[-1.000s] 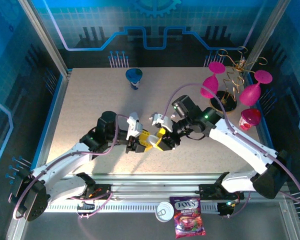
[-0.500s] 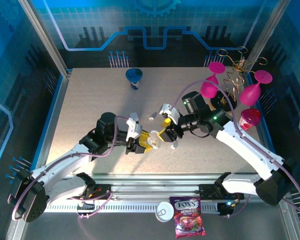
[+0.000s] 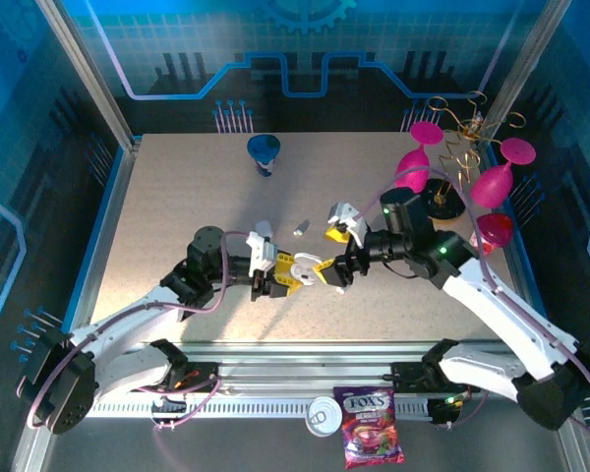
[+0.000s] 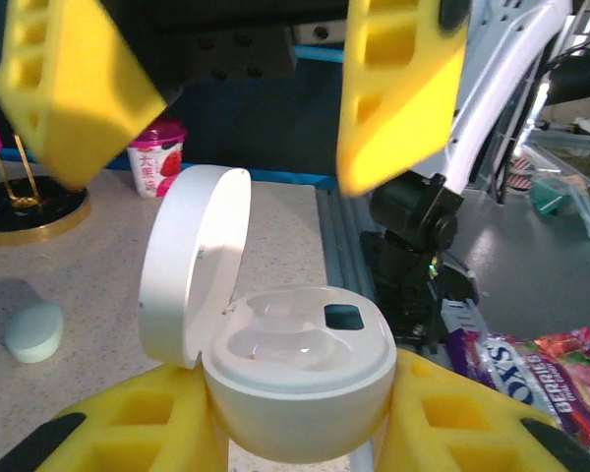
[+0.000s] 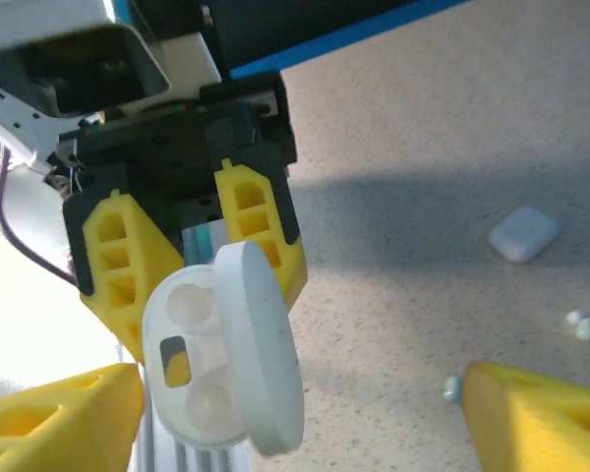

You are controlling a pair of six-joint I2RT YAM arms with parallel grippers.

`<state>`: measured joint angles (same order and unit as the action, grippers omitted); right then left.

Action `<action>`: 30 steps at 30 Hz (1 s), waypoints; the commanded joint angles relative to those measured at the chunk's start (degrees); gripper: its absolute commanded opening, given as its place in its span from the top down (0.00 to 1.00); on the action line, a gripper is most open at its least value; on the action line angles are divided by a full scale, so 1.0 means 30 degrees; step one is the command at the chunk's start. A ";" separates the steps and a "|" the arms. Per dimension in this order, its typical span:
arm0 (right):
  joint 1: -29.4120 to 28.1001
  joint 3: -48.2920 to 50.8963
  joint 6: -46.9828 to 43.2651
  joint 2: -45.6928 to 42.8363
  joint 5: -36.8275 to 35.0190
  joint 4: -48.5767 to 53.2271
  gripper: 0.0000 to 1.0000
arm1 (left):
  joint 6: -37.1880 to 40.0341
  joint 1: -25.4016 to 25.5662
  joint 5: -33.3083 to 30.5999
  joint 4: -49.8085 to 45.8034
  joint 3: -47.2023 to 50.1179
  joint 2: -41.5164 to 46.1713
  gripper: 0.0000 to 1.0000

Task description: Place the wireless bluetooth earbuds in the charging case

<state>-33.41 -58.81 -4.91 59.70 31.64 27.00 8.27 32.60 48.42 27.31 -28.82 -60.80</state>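
Top external view: the left gripper (image 3: 293,272) sits at the centre of the tabletop (image 3: 177,187), clamped on the base of the charging case (image 3: 307,276). Left wrist view shows the case upright in that grip, with its lid hinged open and standing at the left of the base. The right gripper (image 3: 329,251) hovers just to the right of the case, jaws spread wide and clear of it. In the right wrist view, the wireless bluetooth earbuds (image 5: 580,324) lie loose on the tabletop at the right edge of the frame, just below a second closed case (image 5: 523,233).
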 commanded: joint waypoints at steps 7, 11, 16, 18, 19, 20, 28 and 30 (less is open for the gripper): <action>0.4218 0.4537 0.6399 -0.2830 -0.2597 -0.6744 0.00 | -0.1845 -0.0907 -0.1260 0.5192 0.1166 -0.0436 0.73; 0.5822 0.4324 0.8304 -0.1102 -0.3750 -0.4951 0.00 | -0.1908 -0.0955 -0.1166 0.5420 0.1084 -0.0419 0.73; 0.5969 0.4277 0.8843 0.1625 -0.5190 -0.4292 0.10 | -0.2023 -0.0964 -0.0968 0.5545 0.0964 -0.0306 0.73; 0.5969 0.4006 0.9139 0.2852 -0.5663 -0.3879 0.16 | -0.2054 -0.0950 -0.0944 0.5458 0.0945 -0.0168 0.72; 0.5934 0.3839 0.9261 0.3361 -0.5880 -0.3601 0.18 | -0.2055 -0.0960 -0.0936 0.5392 0.0963 -0.0104 0.73; 0.5827 0.3635 0.9282 0.3932 -0.6093 -0.3291 0.22 | -0.1989 -0.0956 -0.0964 0.5252 0.0962 -0.0038 0.73; 0.4512 0.2906 0.8813 0.6811 -0.6787 -0.0688 0.41 | -0.1780 -0.0962 -0.0966 0.4844 0.1000 0.0133 0.72; 0.4185 0.2924 0.8834 0.7197 -0.6961 -0.0478 0.44 | -0.1732 -0.0978 -0.0937 0.4812 0.1006 0.0053 0.72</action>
<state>-19.38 -48.47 21.58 80.09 12.14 21.85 2.90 29.93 44.99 41.19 -26.00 -61.39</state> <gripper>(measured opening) 0.568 0.347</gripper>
